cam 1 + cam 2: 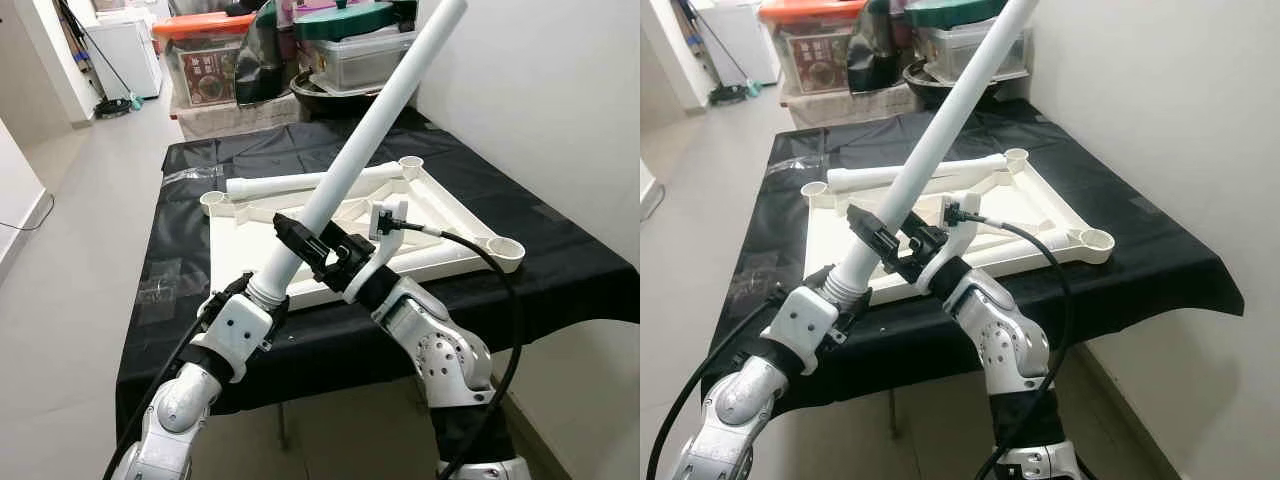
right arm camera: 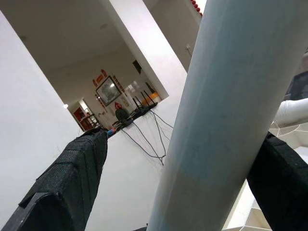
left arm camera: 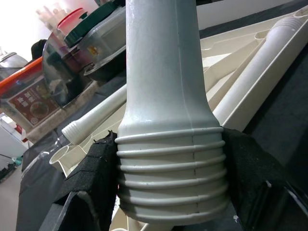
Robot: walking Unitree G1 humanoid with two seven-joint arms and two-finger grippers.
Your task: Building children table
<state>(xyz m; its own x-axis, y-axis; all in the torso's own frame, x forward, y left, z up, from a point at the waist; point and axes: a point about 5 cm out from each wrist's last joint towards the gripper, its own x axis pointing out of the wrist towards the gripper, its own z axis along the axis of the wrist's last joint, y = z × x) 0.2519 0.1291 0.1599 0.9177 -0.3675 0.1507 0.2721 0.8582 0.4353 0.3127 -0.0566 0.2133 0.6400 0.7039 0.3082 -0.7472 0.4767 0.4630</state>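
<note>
With the left gripper pinching the threaded end of the table leg and the right gripper open around its shaft, they should swing it upright over a corner socket of the tabletop on the worktop.

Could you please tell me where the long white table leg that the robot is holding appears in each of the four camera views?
Left eye view: table leg, diagonal from centre to top right.
Right eye view: table leg, same diagonal.
Left wrist view: threaded end between the left gripper's pads.
Right wrist view: shaft, filling the right half.
Shared landmark: the upturned white tabletop.
</note>
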